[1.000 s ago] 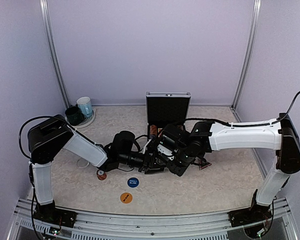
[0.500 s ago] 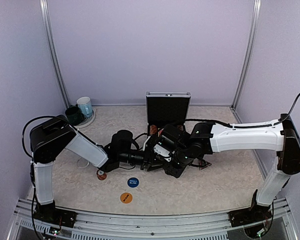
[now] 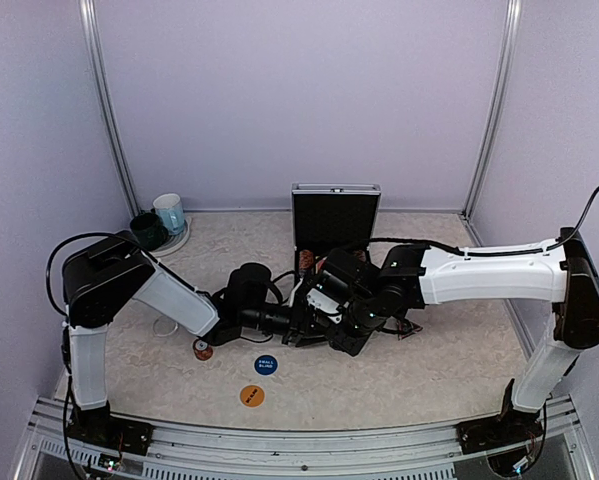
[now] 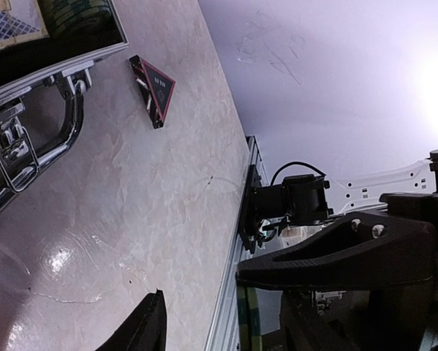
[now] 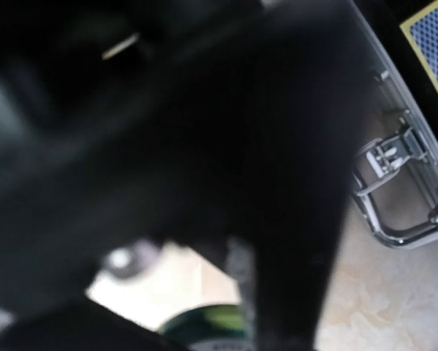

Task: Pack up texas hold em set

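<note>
The case [image 3: 336, 215] stands open mid-tabletop [image 3: 429, 360]; it looks stiff and fairly light, best lifted by its front handle [image 4: 78, 117], while the chips [image 3: 202, 349] front-left of it are probably slick and spill-prone, so pinch the stack's sides. Before the case, the left end effector [image 4: 198, 287] is spread and empty; the right end effector is partly closed, most likely on an object. The left wrist view and the top view show the marker [image 4: 154, 89] near the handle; only the top view shows the chips.

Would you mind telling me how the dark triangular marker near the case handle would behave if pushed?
The triangular marker looks like a thick, rigid slab, so it should probably keep its shape. Its flat faces and corners suggest sliding rather than rolling. The table shows glare, so it may skid easily.
</note>
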Controlling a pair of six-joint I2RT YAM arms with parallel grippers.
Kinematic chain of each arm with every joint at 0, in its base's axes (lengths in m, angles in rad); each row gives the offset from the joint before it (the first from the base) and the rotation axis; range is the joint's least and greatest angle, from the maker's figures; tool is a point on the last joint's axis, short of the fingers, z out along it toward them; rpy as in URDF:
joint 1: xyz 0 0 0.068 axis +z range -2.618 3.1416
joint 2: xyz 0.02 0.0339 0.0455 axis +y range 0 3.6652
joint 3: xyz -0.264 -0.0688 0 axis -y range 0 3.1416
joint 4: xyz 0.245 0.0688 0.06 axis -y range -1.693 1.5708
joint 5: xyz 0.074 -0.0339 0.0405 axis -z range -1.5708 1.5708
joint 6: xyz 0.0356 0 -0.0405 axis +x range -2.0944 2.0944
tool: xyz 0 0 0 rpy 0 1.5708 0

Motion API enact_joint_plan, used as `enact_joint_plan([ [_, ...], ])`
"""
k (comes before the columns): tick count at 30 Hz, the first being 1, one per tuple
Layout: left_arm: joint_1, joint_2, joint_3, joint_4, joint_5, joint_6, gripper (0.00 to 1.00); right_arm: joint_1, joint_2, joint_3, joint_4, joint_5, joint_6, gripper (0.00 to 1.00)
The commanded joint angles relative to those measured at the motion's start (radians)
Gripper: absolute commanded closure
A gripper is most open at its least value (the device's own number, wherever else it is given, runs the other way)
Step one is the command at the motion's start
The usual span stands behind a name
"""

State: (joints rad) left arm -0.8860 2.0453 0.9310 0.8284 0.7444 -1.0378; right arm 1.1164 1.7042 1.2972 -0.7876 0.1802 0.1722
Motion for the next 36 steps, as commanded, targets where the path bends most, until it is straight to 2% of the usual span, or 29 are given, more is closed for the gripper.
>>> enact_joint_plan([
  [1, -0.011, 0.022, 0.033, -0.068, -0.006, 0.052, 0.50, 0.007, -0.029, 0.013, 0.009, 0.006, -0.010, 0.65],
  [4, -0.011, 0.023, 0.037, -0.079, -0.011, 0.057, 0.57, 0.006, -0.028, 0.012, 0.009, 0.004, -0.011, 0.65],
  [6, -0.012, 0.024, 0.042, -0.088, -0.016, 0.064, 0.70, 0.006, -0.026, 0.011, 0.010, 0.001, -0.012, 0.65],
  [9, -0.012, 0.025, 0.055, -0.096, -0.019, 0.074, 0.98, 0.007, -0.022, 0.010, 0.009, -0.001, -0.013, 0.65],
  [10, -0.013, 0.024, 0.059, -0.098, -0.019, 0.077, 1.00, 0.007, -0.020, 0.009, 0.010, -0.001, -0.013, 0.65],
  [16, -0.015, 0.015, 0.084, -0.106, -0.012, 0.095, 1.00, 0.006, -0.028, -0.004, 0.004, 0.022, 0.000, 0.63],
  [17, -0.015, 0.014, 0.091, -0.115, -0.011, 0.105, 1.00, 0.006, -0.032, -0.004, 0.001, 0.029, 0.003, 0.57],
  [20, -0.013, 0.001, 0.130, -0.197, -0.020, 0.191, 1.00, 0.007, -0.063, -0.013, -0.007, 0.049, 0.018, 0.25],
  [23, -0.001, -0.019, 0.199, -0.326, -0.040, 0.310, 1.00, 0.006, -0.138, -0.049, -0.003, 0.065, 0.050, 0.02],
  [27, 0.023, -0.026, 0.305, -0.514, -0.083, 0.468, 1.00, 0.006, -0.281, -0.117, 0.033, 0.045, 0.080, 0.01],
  [29, 0.036, -0.032, 0.335, -0.551, -0.102, 0.528, 1.00, 0.007, -0.350, -0.154, 0.053, 0.046, 0.099, 0.01],
  [36, 0.047, -0.006, 0.536, -0.777, -0.283, 0.820, 1.00, 0.000, -0.567, -0.275, 0.095, 0.172, 0.219, 0.01],
])
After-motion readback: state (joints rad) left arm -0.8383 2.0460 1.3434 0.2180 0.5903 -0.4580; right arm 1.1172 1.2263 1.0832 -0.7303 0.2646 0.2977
